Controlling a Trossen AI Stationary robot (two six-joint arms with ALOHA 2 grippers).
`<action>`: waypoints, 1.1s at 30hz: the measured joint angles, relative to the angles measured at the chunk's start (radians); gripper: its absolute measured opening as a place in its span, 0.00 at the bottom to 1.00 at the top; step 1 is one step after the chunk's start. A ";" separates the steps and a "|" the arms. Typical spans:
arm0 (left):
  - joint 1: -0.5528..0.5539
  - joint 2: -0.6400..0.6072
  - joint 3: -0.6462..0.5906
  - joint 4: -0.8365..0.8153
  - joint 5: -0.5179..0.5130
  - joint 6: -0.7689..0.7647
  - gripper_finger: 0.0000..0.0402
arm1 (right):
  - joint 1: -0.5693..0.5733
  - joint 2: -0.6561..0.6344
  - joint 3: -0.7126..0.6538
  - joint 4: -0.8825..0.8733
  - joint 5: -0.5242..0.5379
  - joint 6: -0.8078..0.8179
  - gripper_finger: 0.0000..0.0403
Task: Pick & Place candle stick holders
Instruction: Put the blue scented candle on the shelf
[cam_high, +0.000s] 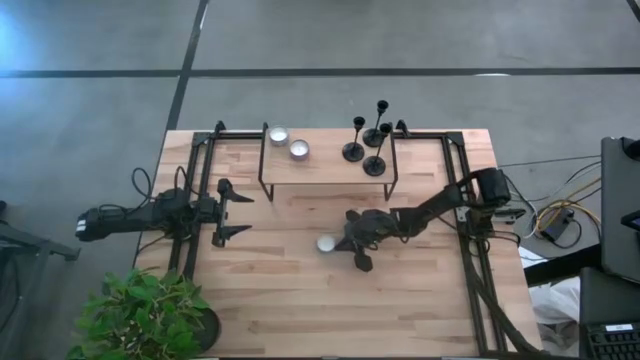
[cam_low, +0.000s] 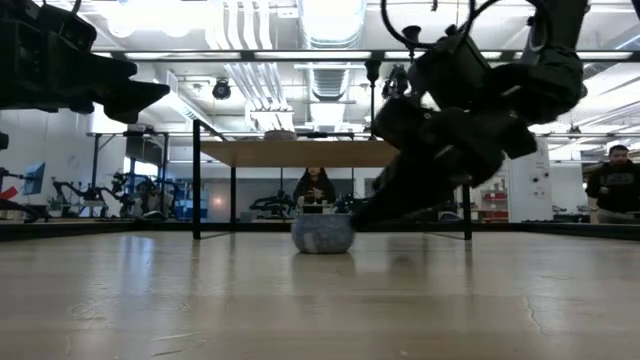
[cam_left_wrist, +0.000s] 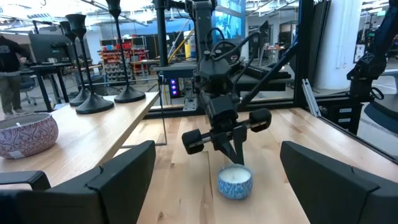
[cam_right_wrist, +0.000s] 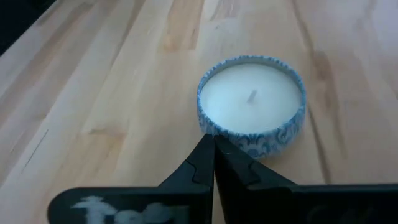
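Blue-patterned tin candle (cam_right_wrist: 252, 111) with white wax sits mid-worktop, my right gripper (cam_right_wrist: 213, 152) pinched together, tips seemingly touching its side. Three black metal candlestick holders (cam_high: 368, 140) stand on the raised wooden shelf's (cam_high: 325, 165) right end by the far edge. My left gripper (cam_high: 232, 212) waits spread apart near the left edge

From my remote seat, open tabletop (cam_high: 300, 300) lies toward the near edge, while a small candle tin (cam_high: 326, 243) sits against my right gripper (cam_high: 345, 243) and the raised shelf (cam_high: 325, 165) blocks the far side.
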 joint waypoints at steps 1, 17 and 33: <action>0.000 0.000 0.000 0.000 0.000 0.000 0.87 | -0.003 0.000 0.013 -0.013 0.009 -0.003 0.02; 0.000 0.000 0.000 0.000 0.000 0.000 0.87 | -0.046 -0.051 0.108 -0.228 -0.103 -0.030 0.02; 0.000 0.005 0.000 0.000 0.000 0.000 0.87 | -0.028 -0.686 -0.145 -0.441 -0.088 -0.014 0.02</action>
